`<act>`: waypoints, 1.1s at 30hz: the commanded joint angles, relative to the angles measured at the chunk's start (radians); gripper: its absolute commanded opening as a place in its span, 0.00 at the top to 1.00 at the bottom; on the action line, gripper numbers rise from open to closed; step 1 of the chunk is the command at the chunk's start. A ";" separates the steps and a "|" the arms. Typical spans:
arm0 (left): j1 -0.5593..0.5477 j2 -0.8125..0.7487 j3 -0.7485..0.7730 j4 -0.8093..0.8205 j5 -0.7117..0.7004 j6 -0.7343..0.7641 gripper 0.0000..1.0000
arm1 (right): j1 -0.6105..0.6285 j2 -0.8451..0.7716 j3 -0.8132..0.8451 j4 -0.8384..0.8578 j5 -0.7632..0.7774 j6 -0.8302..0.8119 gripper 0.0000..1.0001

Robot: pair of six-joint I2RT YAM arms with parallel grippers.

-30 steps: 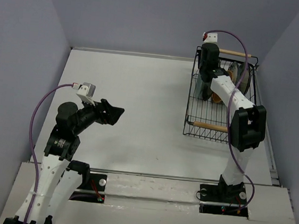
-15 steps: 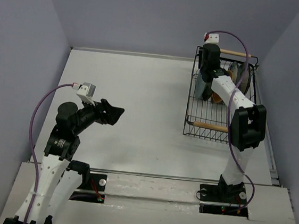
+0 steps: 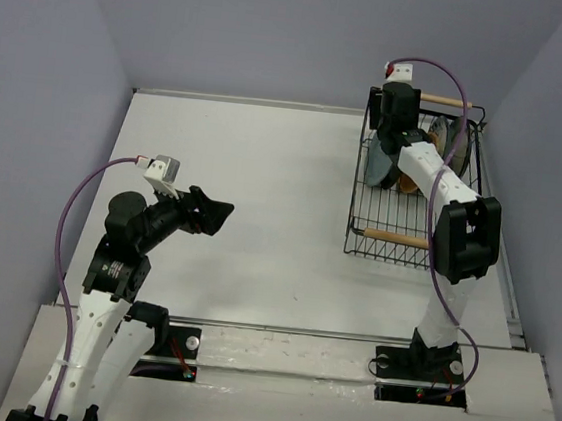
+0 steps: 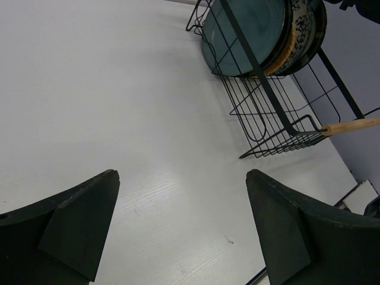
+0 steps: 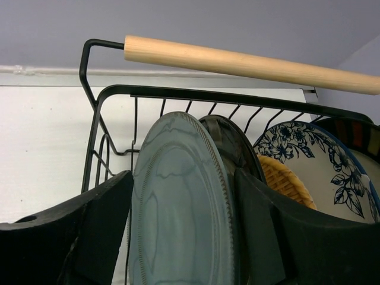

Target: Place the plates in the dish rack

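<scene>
The black wire dish rack [image 3: 402,211] stands at the table's far right. Several plates stand on edge at its far end. In the right wrist view the teal plate [image 5: 178,214] is in front. Behind it come a dark striped plate [image 5: 234,142], the woven orange-tan plate [image 5: 285,178], the blue floral plate [image 5: 314,154] and another striped one [image 5: 356,133]. My right gripper [image 5: 184,178] is open above the rack, one finger on each side of the teal plate's top edge. My left gripper [image 4: 183,175] hangs open over bare table at the left, holding nothing.
The rack's near wooden handle [image 3: 394,238] lies just beyond my right arm's elbow, and the far handle [image 5: 249,62] runs above the plates. Grey walls close in the table on the left, back and right. The rack [image 4: 261,119] and the teal plate [image 4: 237,35] also show far off in the left wrist view.
My right gripper's jaws have spread apart from the teal plate's edge, and the plate stays standing in the rack. The left arm has not moved.
</scene>
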 commanded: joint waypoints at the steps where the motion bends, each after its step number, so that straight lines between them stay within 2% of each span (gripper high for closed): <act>1: 0.000 0.001 -0.009 0.048 0.018 0.003 0.01 | -0.004 -0.066 0.023 0.030 0.032 -0.026 0.23; 6: 0.000 -0.002 -0.009 0.048 0.016 0.003 0.01 | -0.004 -0.095 0.050 0.011 0.012 -0.028 0.16; 11: 0.000 -0.004 -0.009 0.046 0.016 0.003 0.01 | -0.004 -0.161 0.066 -0.025 -0.043 0.018 0.13; 16: 0.005 -0.001 -0.008 0.048 0.016 0.003 0.01 | 0.006 -0.270 0.056 -0.093 -0.185 0.147 0.08; 17: 0.007 -0.001 -0.008 0.046 0.016 0.005 0.01 | 0.015 -0.326 0.044 -0.099 -0.249 0.173 0.07; 18: 0.008 -0.002 -0.005 0.048 0.016 0.006 0.01 | 0.016 -0.360 0.026 -0.099 -0.291 0.196 0.00; 23: 0.010 -0.043 0.015 0.040 0.004 0.019 0.01 | 0.045 -0.576 -0.164 -0.076 -0.578 0.320 0.00; 24: 0.011 -0.062 0.029 0.040 0.007 0.017 0.01 | 0.045 -0.665 -0.199 -0.075 -0.622 0.348 0.00; 26: 0.010 -0.074 0.048 0.039 0.016 0.009 0.01 | 0.045 -0.765 -0.320 -0.040 -0.661 0.412 0.00; 27: 0.010 -0.080 0.080 0.036 0.027 0.002 0.01 | 0.045 -0.869 -0.359 -0.029 -0.698 0.449 0.00; 33: 0.010 -0.099 0.238 0.059 0.052 -0.053 0.01 | 0.045 -1.219 -0.558 -0.016 -0.775 0.541 0.00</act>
